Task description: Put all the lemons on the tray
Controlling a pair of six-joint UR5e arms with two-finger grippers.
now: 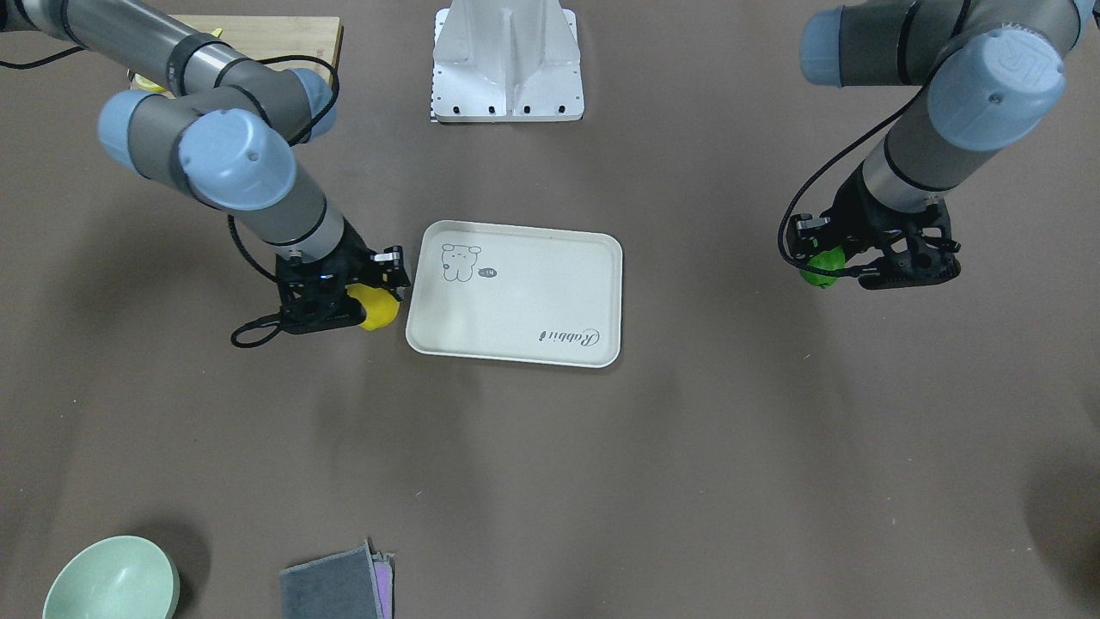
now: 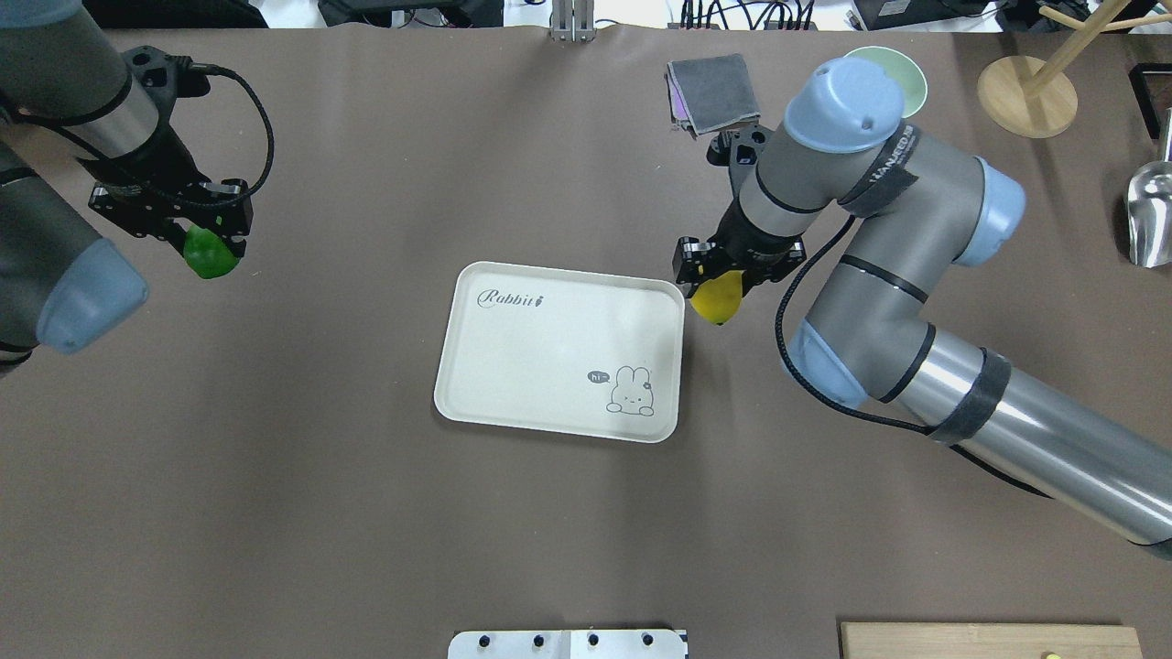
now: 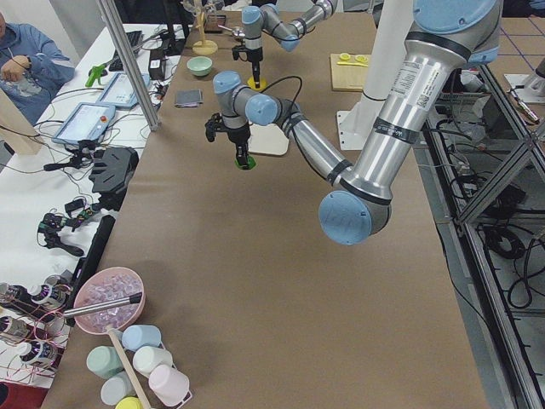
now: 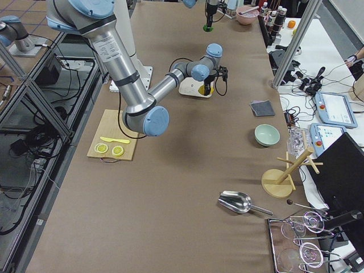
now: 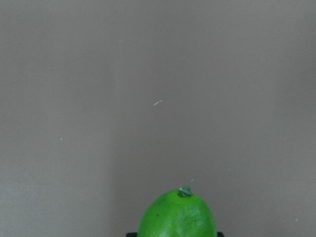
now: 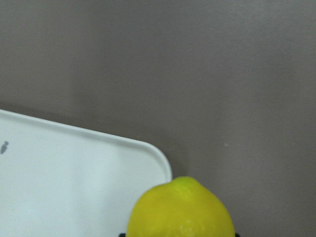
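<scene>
The cream-white tray (image 2: 549,357) with the rabbit print lies empty at the table's middle; it also shows in the front view (image 1: 516,301). My right gripper (image 2: 723,288) is shut on the yellow lemon (image 2: 716,297) and holds it above the table just off the tray's right edge; the lemon also shows in the front view (image 1: 375,307) and in the right wrist view (image 6: 180,210) beside the tray's corner (image 6: 148,153). My left gripper (image 2: 206,245) is shut on the green lemon (image 2: 210,253), held above bare table far left of the tray; the lemon also shows in the left wrist view (image 5: 177,217).
A green bowl (image 2: 902,73) and a folded grey cloth (image 2: 712,91) lie at the far side. A wooden stand (image 2: 1025,91) and a metal scoop (image 2: 1152,215) are at the right. A bamboo cutting board (image 1: 266,39) with lemon slices sits near the robot's base.
</scene>
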